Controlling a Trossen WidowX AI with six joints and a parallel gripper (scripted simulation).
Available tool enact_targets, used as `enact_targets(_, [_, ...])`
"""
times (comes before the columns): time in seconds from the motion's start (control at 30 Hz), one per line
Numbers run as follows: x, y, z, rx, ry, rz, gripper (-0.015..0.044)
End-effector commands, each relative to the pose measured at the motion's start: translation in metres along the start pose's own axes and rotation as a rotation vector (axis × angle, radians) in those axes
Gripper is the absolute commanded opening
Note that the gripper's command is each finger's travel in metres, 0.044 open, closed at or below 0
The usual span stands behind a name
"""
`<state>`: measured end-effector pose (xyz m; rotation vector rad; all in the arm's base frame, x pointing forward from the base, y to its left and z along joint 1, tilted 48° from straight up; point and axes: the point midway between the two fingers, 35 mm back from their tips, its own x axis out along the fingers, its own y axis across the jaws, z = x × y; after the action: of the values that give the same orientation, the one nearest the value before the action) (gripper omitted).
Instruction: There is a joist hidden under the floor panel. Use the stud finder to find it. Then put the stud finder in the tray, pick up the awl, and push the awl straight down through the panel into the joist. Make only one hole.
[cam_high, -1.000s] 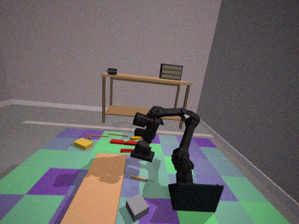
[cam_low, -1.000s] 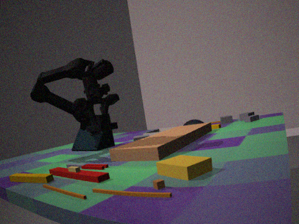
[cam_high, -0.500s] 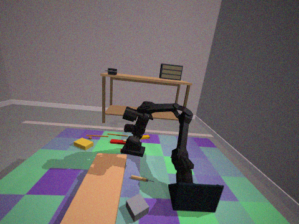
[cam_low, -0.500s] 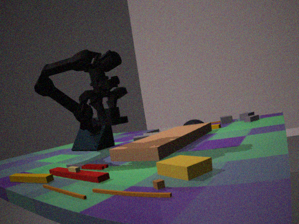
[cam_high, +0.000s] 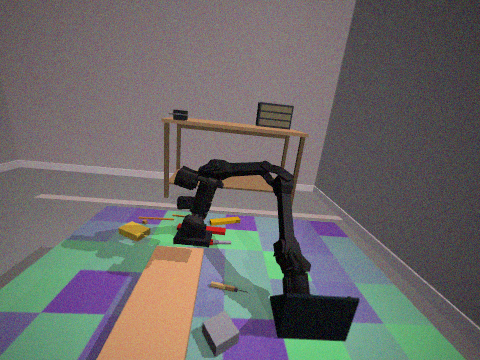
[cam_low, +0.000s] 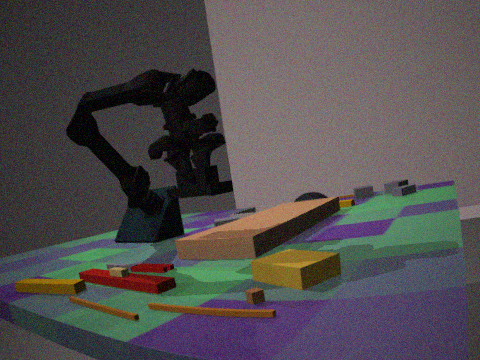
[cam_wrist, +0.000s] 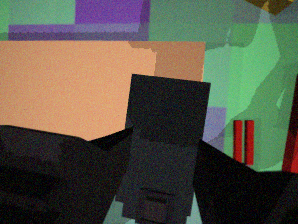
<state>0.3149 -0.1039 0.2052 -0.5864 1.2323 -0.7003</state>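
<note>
My gripper (cam_high: 194, 223) (cam_low: 189, 162) (cam_wrist: 162, 134) is shut on the stud finder (cam_high: 192, 237) (cam_low: 204, 188) (cam_wrist: 168, 107), a dark block. The gripper holds it raised near the far end of the floor panel (cam_high: 153, 298) (cam_low: 220, 246) (cam_wrist: 65, 82), a long tan board. A shadow lies on that end of the panel. The awl (cam_high: 223, 286), with a tan handle and thin dark shaft, lies on the mat to the right of the panel in the top view. I cannot make out the awl in the other views. I cannot identify the tray. No joist is visible.
A yellow block (cam_high: 134, 231) (cam_low: 295, 269), a red bar (cam_low: 127, 281), a red-handled tool (cam_low: 150, 268) (cam_wrist: 238, 142) and thin orange sticks (cam_low: 212, 310) lie beyond the panel's far end. A grey block (cam_high: 220, 332) lies between the panel and the arm's base (cam_high: 315, 317) (cam_low: 150, 220).
</note>
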Motion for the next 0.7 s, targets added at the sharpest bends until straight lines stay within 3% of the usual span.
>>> enact_targets(0.0, [0.005,0.000,0.022,-0.035,-0.012,0.012,0.0000])
enact_targets(0.17, [0.014,-0.001,0.042,-0.073,-0.019,0.019,0.0000])
enact_targets(0.67, [0.028,-0.001,0.041,-0.073,-0.018,0.020,0.0000])
